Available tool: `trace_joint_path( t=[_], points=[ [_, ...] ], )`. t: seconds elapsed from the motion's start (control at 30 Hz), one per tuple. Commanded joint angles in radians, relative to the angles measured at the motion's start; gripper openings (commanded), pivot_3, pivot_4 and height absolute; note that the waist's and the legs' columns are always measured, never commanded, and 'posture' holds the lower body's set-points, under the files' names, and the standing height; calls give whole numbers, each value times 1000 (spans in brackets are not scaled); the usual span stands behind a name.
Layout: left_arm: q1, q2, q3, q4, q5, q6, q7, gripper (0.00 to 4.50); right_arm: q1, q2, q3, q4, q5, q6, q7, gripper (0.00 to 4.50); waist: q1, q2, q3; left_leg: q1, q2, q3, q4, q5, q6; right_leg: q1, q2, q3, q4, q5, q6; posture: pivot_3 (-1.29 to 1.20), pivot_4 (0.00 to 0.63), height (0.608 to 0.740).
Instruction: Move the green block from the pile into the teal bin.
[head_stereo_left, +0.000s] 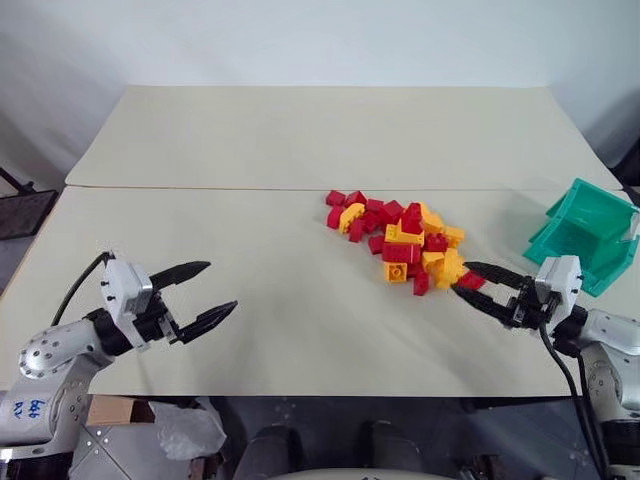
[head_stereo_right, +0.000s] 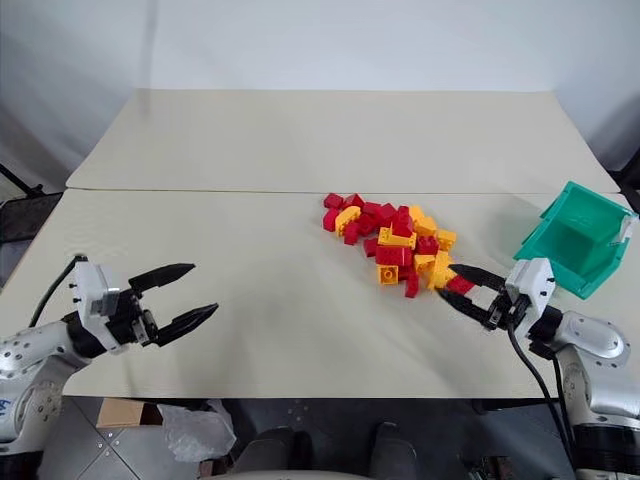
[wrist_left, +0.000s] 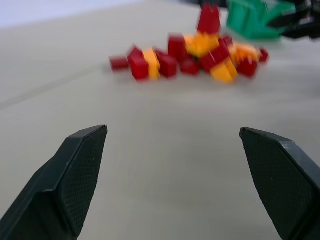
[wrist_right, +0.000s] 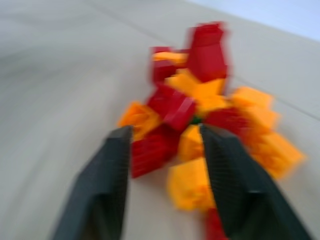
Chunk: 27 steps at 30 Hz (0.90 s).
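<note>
You are looking at a beige counter (head_stereo_left: 250, 260) with the pile (head_stereo_left: 400, 240) of red and yellow-orange bricks lying a little right of its middle. The teal bin (head_stereo_left: 585, 232) is sitting at about three o'clock from the pile, near the counter's right edge, tilted with its opening facing up and toward the pile.

Your right gripper (head_stereo_left: 470, 286) is reaching in level from the right, its tips arriving at the pile's five o'clock edge. Its jaws are standing partly open, narrow, with a red brick (head_stereo_left: 470, 281) lying between the tips; you cannot tell whether they are touching it.

The green block (wrist_right: 195, 120) is showing only as a small green speck in the right wrist view, buried in the pile between red and orange bricks, just beyond the jaw tips.

Your left gripper (head_stereo_left: 196, 294) is hovering over bare counter at about eight o'clock from the pile, well apart from it, jaws spread wide and gripping nothing.
</note>
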Motion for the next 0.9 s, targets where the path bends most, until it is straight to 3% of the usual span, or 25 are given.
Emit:
trace_joint_path(
  t=[0.03, 0.13, 0.3, 0.43, 0.6, 0.9],
  points=[
    [-24, -11, -26, -41, -7, 11, 25, 4500, -27, 31, -58, 39, -33, -20, -135, 947, -2, 0, 0, 0, 0, 0, 0, 0, 0, 0, 0, 0, 0, 0, 0, 0, 150, 740],
    [-31, -1, -51, -42, 13, 11, 22, 4500, -72, 56, -48, 69, -87, -33, -224, 14, -6, 0, 0, 0, 0, 0, 0, 0, 0, 0, 0, 0, 1, 0, 0, 0, 150, 740],
    [-21, 5, -37, -25, 2, 12, 16, 4500, -234, 113, 37, 110, -195, 42, -385, 14, -22, 1, 0, 1, 1, 2, 0, 1, -1, -1, 1, 0, 2, 0, 0, 0, 150, 740],
    [-12, 10, -25, -21, -1, 13, 15, 4500, -378, 165, 122, 177, -231, 115, -417, 14, -28, 1, 0, 0, 1, 1, 1, 1, -1, -2, 1, 0, 4, 0, 0, 0, 150, 740],
    [3, 9, -12, -34, -4, 13, 23, 4500, -462, 211, 227, 191, -236, 175, -330, 14, -28, 1, 0, -1, 0, -2, 0, 1, -1, -2, 0, -3, 3, 0, 0, 0, 150, 740],
    [53, -2, 0, -64, -9, 9, 38, 4500, -392, 154, 344, 88, -231, 203, -98, 14, -28, 1, 0, -2, 0, -5, 0, 1, -1, -1, 0, -7, 3, 0, 0, 0, 150, 740]
  ],
)
